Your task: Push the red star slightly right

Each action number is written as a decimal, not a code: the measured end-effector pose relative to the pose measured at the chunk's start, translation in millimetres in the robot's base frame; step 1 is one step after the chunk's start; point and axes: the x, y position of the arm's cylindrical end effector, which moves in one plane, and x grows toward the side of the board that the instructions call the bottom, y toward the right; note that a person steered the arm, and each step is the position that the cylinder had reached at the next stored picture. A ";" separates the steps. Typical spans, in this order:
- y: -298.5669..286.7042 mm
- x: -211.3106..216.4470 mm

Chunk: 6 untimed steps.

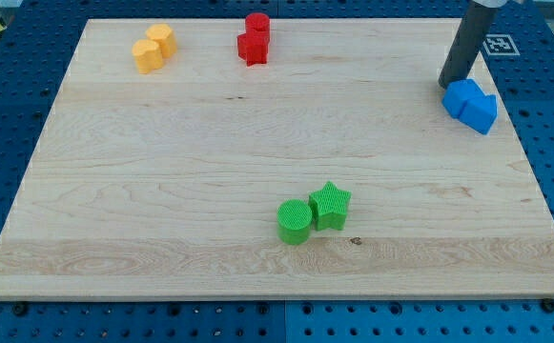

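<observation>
A: Target first. Red star [252, 48] sits near the view's top edge of the desk [162, 171], left of centre. A red cylinder [257, 25] touches it from the top side, slightly to the right. Shape of the lower piece reads as a star, though it is small in this view.

B: Tip position?

A: My tip [451, 84] is far off at the view's right, well apart from the star. It stands just beside the upper-left edge of two blue blocks [471, 104], touching or nearly so; I cannot tell which. Their shapes are not clear enough to name.

B: Pincer state?

A: No pincer on this rig, only the rod, so nothing opens or closes and nothing is held.

B: Step in hand?

A: Judged as approach, not yet begun in effect. The star looks untouched by the rod, and the tip is on the wrong side for a rightward push.

B: Next move calls for?

A: Travel across the top of the desk to the star's left side, passing around the red pair without clipping it. Then a short push toward the view's right. The cylinder leaning on the star may get carried along, so contact should be low on the star's left face and brief.

B: Other items?

A: Two yellow blocks [153, 48] at top left, touching. Green cylinder [295, 221] and green star [330, 205] together near the bottom centre. None lie on the likely path.
</observation>
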 end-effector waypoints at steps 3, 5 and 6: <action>-13.4 -17.9; -23.8 -3.3; -36.7 6.6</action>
